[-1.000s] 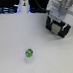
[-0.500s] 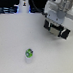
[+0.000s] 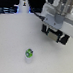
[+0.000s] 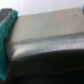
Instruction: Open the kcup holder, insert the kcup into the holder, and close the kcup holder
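The kcup (image 3: 28, 53), a tiny round pod with a green top, lies alone on the white table in the exterior view. At the exterior view's upper right is my arm. My gripper (image 3: 55, 25) hangs over the bare table, its black fingers in view. The wrist view is blurred: a teal finger (image 4: 5, 45) shows beside a grey-edged dark surface of the kcup holder (image 4: 50, 30). A flat grey object shows between the fingers.
A white bottle-like object (image 3: 23, 3) stands at the back of the table, to the exterior view's left of the arm. Dark equipment lines the back edge (image 3: 7, 10).
My arm seems to have sunk slightly and edged toward the exterior view's left over the table. The kcup has not moved.
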### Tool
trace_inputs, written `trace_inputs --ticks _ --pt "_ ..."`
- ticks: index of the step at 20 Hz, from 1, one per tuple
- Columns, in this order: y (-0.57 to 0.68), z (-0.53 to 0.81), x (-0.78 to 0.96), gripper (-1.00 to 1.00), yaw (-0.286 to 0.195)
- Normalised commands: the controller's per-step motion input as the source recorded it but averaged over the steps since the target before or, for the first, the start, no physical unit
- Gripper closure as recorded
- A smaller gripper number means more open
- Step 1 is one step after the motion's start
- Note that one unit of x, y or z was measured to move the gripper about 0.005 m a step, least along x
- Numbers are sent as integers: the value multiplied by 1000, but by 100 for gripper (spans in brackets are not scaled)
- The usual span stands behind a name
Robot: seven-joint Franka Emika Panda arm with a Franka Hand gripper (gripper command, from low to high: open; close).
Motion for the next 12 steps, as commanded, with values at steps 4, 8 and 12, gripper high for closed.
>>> trace_inputs --ticks 4,8,12 --pt "-305 201 807 100 -102" --pt "-146 169 321 -100 -102" --pt "-412 213 388 -100 -171"
